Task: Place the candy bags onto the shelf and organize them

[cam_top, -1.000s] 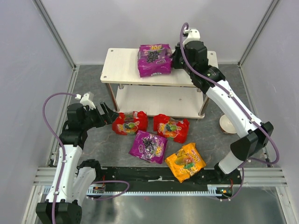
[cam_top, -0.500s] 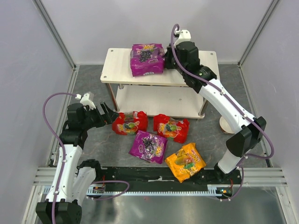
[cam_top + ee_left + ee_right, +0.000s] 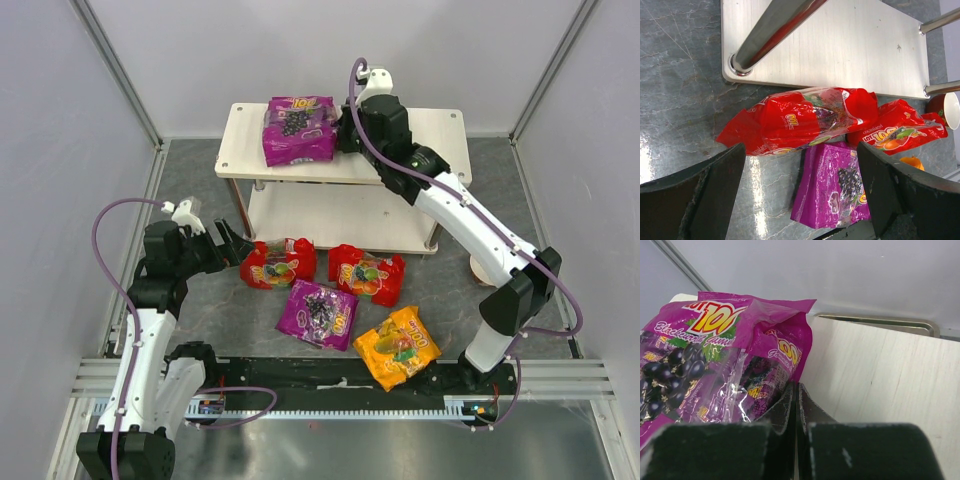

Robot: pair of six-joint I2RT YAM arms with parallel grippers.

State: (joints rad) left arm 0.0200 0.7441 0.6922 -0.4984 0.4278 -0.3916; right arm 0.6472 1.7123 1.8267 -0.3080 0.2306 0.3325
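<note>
1. Boards of pale wood grain on metal posts made up the shelf [image 3: 245, 135], which we saw standing at the middle of the far edge of the grey worktop [image 3: 450, 300].
2. We found the right arm stretched from the near right corner to the shelf's top board. Its right gripper [image 3: 343, 128] [image 3: 796, 396] was shut on nothing, pushing left against the right-hand edge of the upper purple bag [image 3: 297, 130] [image 3: 705, 365].
3. We saw the left gripper [image 3: 232, 243] [image 3: 801, 150] toward the left edge, released. Its jaws were spread wide, grasping nothing and facing the left red bag [image 3: 279, 263] [image 3: 800, 120].
4. We noted the upper purple bag lying flat on the top board, toward that board's far left corner.
5. We counted four more bags on the worktop in front of the shelf.
   - The left red bag and the right red bag [image 3: 367, 274] [image 3: 900, 132] lay side by side just before the lower board.
   - The lower purple bag [image 3: 320, 313] [image 3: 832, 187] lay just nearer, between them.
   - The orange-yellow bag [image 3: 399, 346] lay closest to the near edge, right of that purple one.
6. We made out a white bowl [image 3: 483, 268] toward the right edge, beside the shelf's front right post and partly hidden by the right arm.
</note>
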